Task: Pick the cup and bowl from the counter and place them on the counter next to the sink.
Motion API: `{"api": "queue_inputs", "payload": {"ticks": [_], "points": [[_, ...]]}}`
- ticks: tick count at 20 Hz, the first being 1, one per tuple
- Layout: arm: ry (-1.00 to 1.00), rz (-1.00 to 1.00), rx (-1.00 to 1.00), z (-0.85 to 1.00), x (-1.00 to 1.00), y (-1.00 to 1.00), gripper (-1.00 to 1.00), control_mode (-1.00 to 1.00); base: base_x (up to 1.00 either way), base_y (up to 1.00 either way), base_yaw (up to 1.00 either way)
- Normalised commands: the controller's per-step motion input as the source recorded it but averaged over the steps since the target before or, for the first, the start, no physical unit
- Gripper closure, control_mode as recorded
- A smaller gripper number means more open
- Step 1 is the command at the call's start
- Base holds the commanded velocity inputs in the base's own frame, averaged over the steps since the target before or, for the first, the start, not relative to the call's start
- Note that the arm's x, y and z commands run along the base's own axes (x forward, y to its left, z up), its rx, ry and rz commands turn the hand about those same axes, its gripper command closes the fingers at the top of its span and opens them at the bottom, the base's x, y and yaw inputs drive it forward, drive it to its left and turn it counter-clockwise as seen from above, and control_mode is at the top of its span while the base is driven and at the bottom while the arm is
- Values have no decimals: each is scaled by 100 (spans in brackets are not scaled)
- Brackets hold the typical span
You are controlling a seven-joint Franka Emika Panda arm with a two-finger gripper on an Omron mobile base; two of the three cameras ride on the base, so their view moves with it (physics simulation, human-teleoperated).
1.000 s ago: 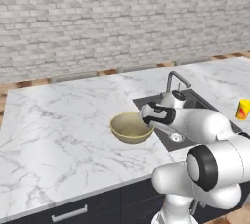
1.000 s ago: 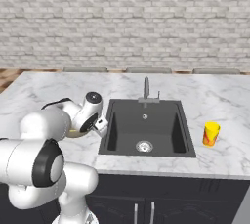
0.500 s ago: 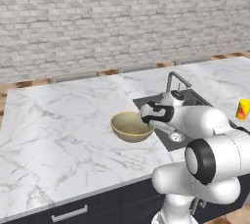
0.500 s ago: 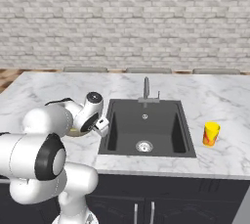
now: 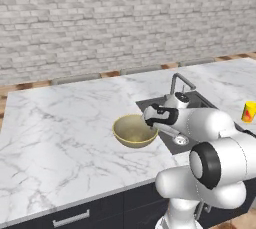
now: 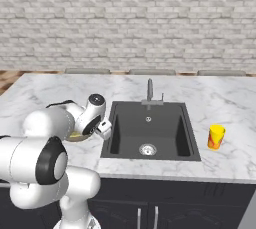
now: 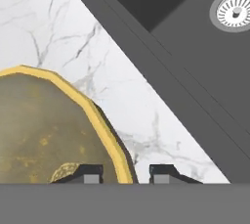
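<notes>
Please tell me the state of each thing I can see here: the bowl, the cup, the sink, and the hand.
bowl: upright on the counter beside the sink, empty.
cup: upright on the counter at the sink's other side, untouched.
sink: empty, no water running.
hand: fingers astride the bowl's rim, slightly apart.

The tabletop (image 5: 60,138) is white marble with grey veins. The bowl (image 5: 134,131) is tan-gold outside with a paler olive-beige inside and mottled yellow flecks. The cup (image 6: 216,137) is yellow with red-orange swirls. The sink (image 6: 150,135) is dark grey with a metal drain (image 7: 234,13). The wall (image 5: 100,18) is pale grey brick.
</notes>
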Motion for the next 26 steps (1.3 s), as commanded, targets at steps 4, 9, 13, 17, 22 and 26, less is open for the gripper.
{"api": "queue_inputs", "payload": {"ticks": [4,9,13,17,22,26], "points": [[-2,0,0,15,-23,0,-100,-100,0,0,0],[0,-7,0,43,-22,-10,-100,-100,0,0,0],[0,-5,0,81,-40,-15,-100,-100,0,0,0],[7,-5,0,69,-51,-24,-100,-100,0,0,0],[9,0,0,58,-58,-42,-100,-100,0,0,0],[13,9,0,29,-70,-5,-100,-100,0,0,0]]}}
